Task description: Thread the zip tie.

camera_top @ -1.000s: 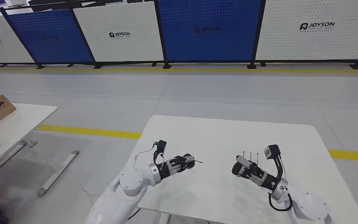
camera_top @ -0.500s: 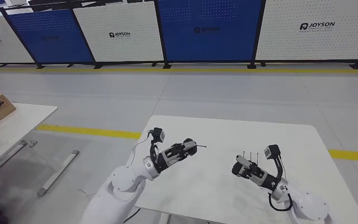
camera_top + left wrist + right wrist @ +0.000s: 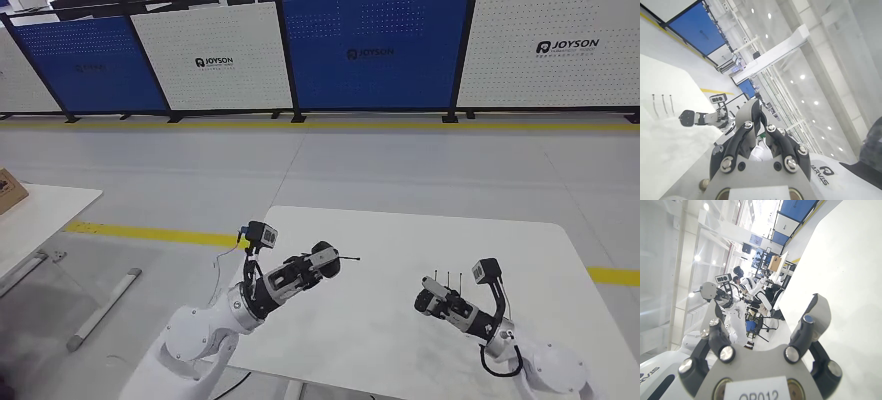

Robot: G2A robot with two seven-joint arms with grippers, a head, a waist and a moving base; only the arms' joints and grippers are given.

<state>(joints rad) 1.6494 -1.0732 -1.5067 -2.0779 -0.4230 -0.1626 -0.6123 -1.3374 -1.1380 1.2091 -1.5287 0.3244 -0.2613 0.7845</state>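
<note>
- White table (image 3: 400, 235) bore three spare ties (image 3: 447, 279) just ahead of right gripper (image 3: 428, 298), fingers apart, likely ready to receive.
- Raised left gripper (image 3: 332, 256) pinched zip tie (image 3: 350, 259), tip projecting beyond fingertips, presumably for threading.

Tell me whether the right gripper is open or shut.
Open. The right gripper has its fingers spread wide apart, nothing between them.

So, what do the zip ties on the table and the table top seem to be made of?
Zip ties: probably dark plastic; thin strips, slightly bent, finish too small to judge. Table top: smooth matte white, perhaps laminate or painted board; no grain visible.
</note>
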